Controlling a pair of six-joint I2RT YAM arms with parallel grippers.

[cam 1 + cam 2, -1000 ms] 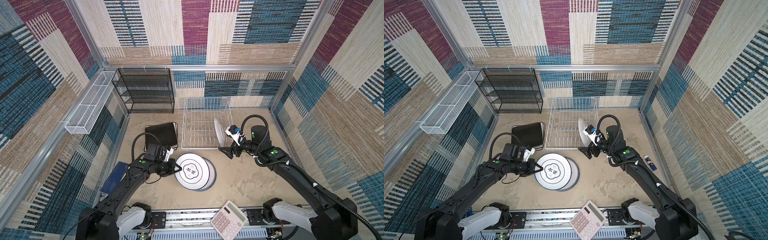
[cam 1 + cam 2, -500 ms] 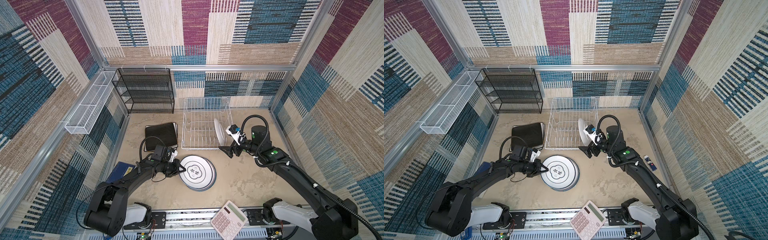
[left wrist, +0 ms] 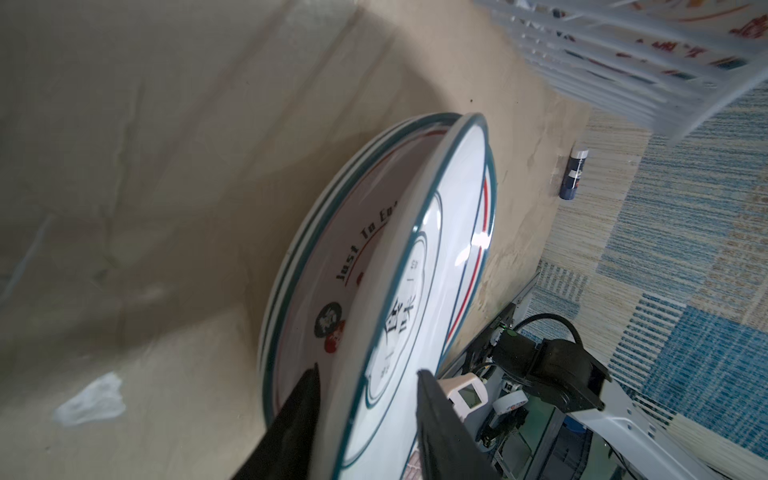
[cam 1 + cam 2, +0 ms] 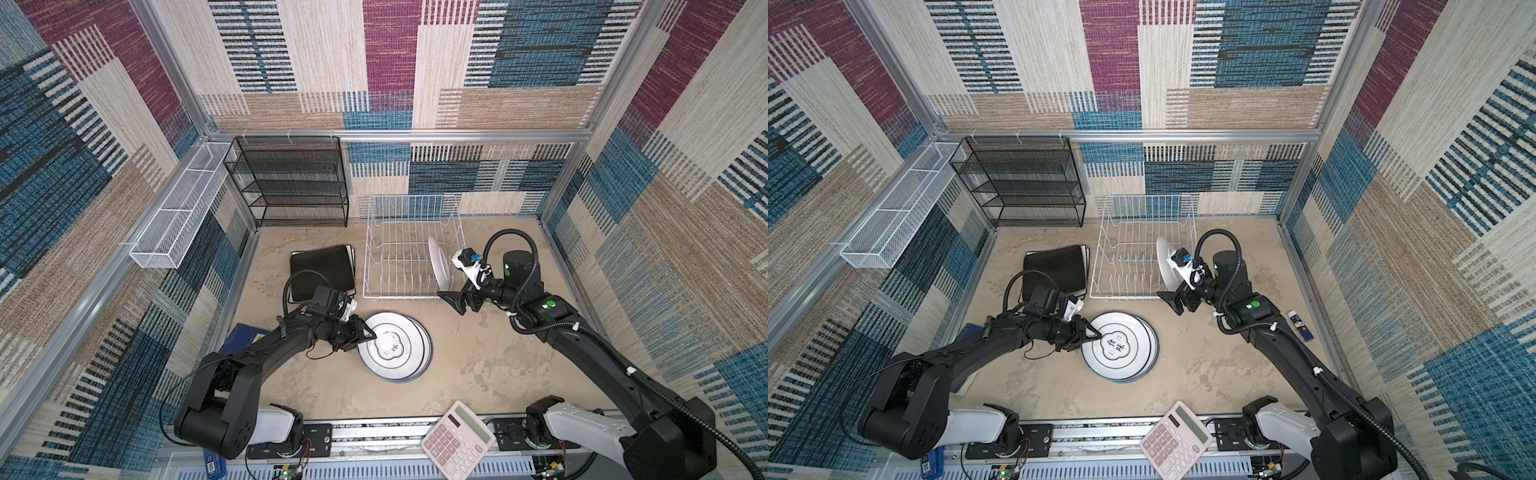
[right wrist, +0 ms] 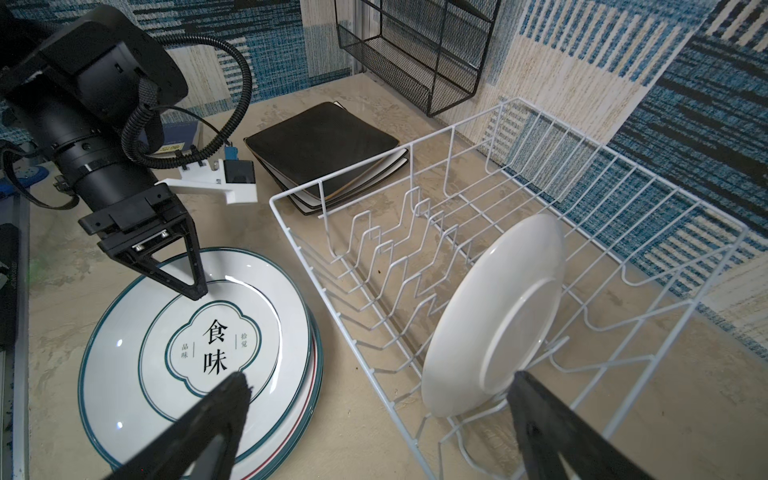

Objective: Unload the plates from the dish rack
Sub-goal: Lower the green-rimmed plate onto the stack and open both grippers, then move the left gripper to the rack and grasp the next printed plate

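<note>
Wire dish rack [image 4: 415, 205], white plate [image 4: 439, 264] upright inside, round plates [image 4: 405, 357] stacked nearby

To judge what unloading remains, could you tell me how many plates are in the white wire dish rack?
1: a round white plate stands on edge at the right end of the white wire dish rack; no others show.

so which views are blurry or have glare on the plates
Left wrist view: the rack is smeared with blur, and a small glare spot sits on the top plate. Right wrist view: that plate's print is sharp, but the right gripper's fingers are out of focus. Both top views: sharp, but in the top left one glare washes out part of the top plate's print.
</note>
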